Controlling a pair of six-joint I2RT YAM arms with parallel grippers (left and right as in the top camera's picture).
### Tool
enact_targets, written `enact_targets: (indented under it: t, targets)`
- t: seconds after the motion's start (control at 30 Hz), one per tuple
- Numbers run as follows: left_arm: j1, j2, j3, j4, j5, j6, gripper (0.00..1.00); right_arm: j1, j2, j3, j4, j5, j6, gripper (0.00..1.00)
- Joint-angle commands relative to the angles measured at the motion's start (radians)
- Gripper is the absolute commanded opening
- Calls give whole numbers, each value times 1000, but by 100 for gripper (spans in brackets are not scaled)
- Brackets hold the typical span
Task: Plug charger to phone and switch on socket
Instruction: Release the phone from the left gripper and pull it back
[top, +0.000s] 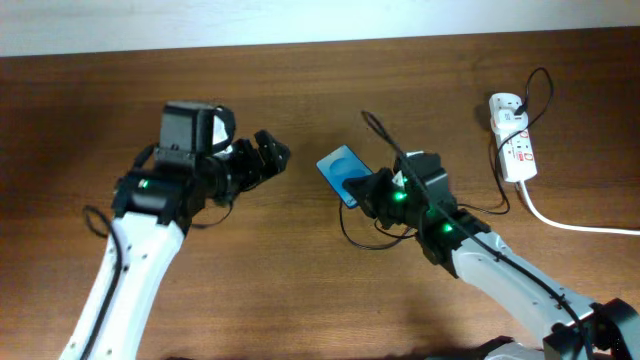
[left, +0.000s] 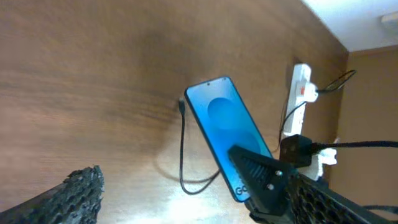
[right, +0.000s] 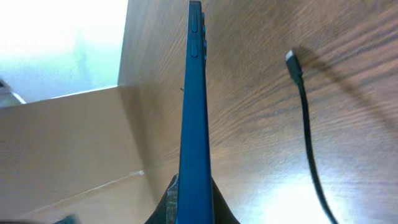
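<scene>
Clearly right jaws clenched phone at near-right end, long axis aimed far-left; left jaws released; charger plug lay beside, unconnected.

Blue-screened phone sits tilted at overhead centre; the black charger lies beside it, tip unplugged; white socket lies upper right
</scene>
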Motion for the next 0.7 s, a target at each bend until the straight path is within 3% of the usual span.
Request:
enact_targets:
  t: [0.0,0.13,0.27,0.4,0.67]
  targets:
    - [6,72,-13,3,129,-105,87,-5,-28,12,12,-89,93,4]
    - [6,127,-12,2,247,-176,84,-5,-28,12,13,-174,274,4]
    - [6,132,-12,-7,267,-175,84,-5,-28,12,13,-182,296,4]
    - [16,132,-13,-19,250,-48,95,-5,-28,12,12,-201,295,4]
    - [284,132,-13,-254,280,45,99,-5,-28,12,12,-200,287,4]
